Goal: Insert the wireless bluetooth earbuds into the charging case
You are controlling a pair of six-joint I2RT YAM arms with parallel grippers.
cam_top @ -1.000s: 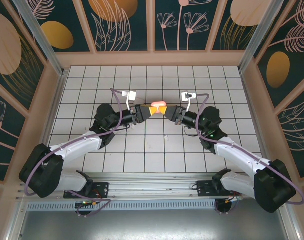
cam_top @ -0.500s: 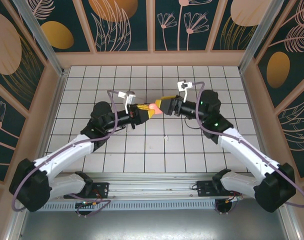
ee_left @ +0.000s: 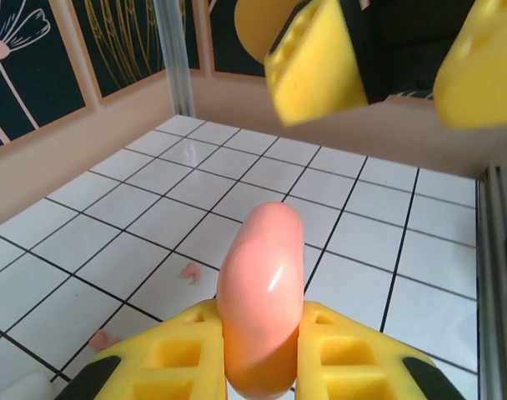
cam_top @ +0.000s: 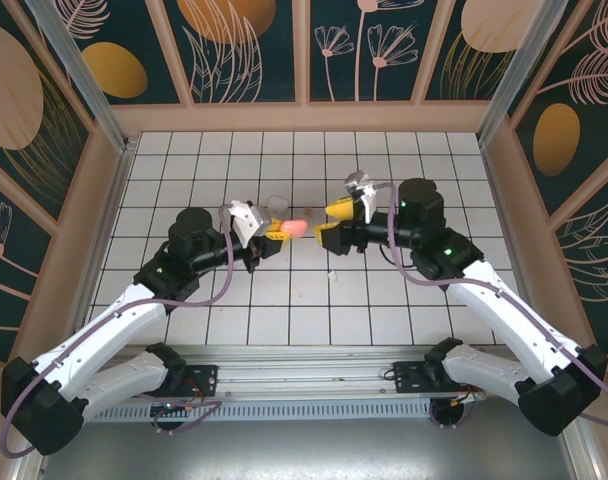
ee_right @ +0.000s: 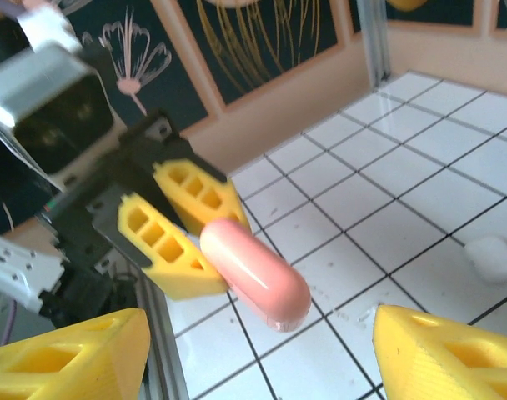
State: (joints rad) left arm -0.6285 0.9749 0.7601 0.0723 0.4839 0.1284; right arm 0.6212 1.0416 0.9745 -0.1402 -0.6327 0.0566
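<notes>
Jaws of the left gripper (ee_left: 260,337) are clamped on the pink case (ee_left: 262,275), pinching its lower end between the two yellow fingers (ee_left: 178,350) so that most of the capsule sticks out beyond them. The right gripper (ee_right: 258,358) faces it with its jaws spread wide and nothing between them, its tips just beyond the case's free end and not touching it.

In the top view the case (cam_top: 292,227) is held up off the tiled table (cam_top: 314,310), between the two grippers and near the middle of the floor. Its long axis runs roughly in line with the left gripper's fingers, and the rounded free end points across toward the right gripper. In the right wrist view it juts out from the left fingers toward the camera, tilted slightly downward.

As for progress, the task looks barely begun. The case appears as a smooth closed capsule; no open lid or socket can be made out. The earbuds lie loose on the tiles below: two salmon-pink bits (ee_left: 189,271) in the left wrist view. Judging by this, opening the case, picking up each earbud and seating it all remain to be done.
</notes>
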